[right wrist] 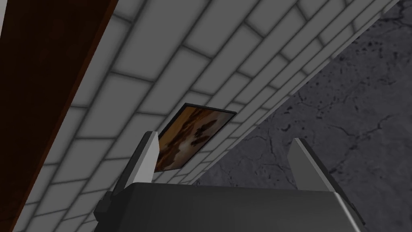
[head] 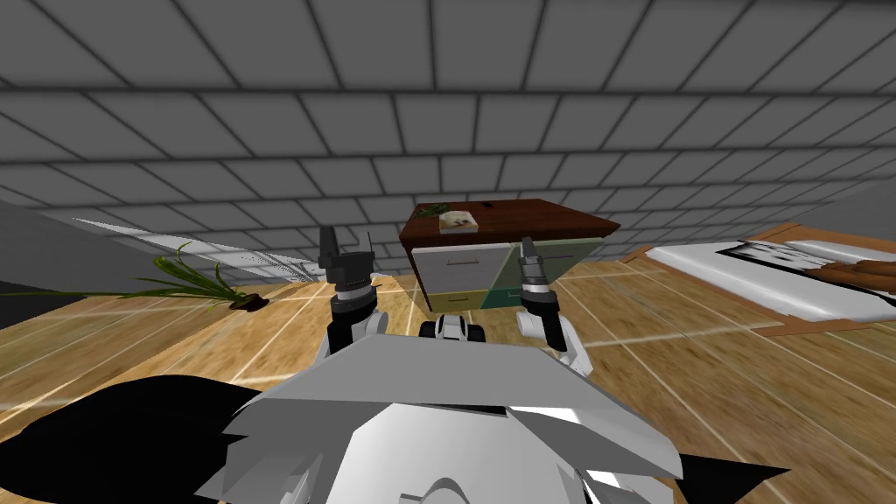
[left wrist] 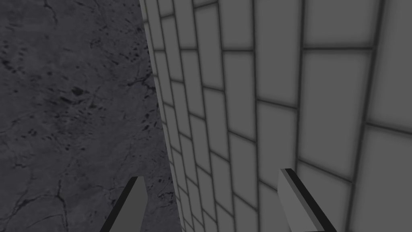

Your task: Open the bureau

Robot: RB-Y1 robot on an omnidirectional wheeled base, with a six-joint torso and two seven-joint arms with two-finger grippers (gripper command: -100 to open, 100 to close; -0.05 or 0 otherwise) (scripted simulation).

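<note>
Head view: the bureau (head: 525,219), a boxy cabinet with a dark red-brown wood top, sits centre frame against the grey tiled wall (head: 437,105). Its front is split into panels: pale grey on top, pale yellow-green and teal below. One thin bar handle is clear on the left grey panel. All fronts look flush.

There are three things on top. One is a flat cream block (head: 458,220), whose cover is too small to read. The second is a green sprig (head: 429,210) beside the block. The third is a tiny dark item further back.

There are two arms. The left gripper (head: 348,234) is left of the bureau with its blades apart. The right gripper (head: 528,243) overlaps the bureau's front in the frame, seen edge-on. Whether it touches the bureau, I can't tell.

The tan wood-plank floor (head: 665,350) has one long-leaved green plant (head: 197,284) lying at mid left. One white mattress on a wood frame (head: 752,276) is at mid right. A black area (head: 114,437) fills the lower left.

Left wrist view: the left gripper (left wrist: 212,174) has two flat grey blades, spread wide, with nothing between them.

Right wrist view: the right gripper (right wrist: 224,136) has its blades spread above the dark box, holding nothing. A dark red-brown wood-grain strip (right wrist: 44,80) runs along the upper left. It is the same colour as the bureau top, but I can't confirm it's that.
</note>
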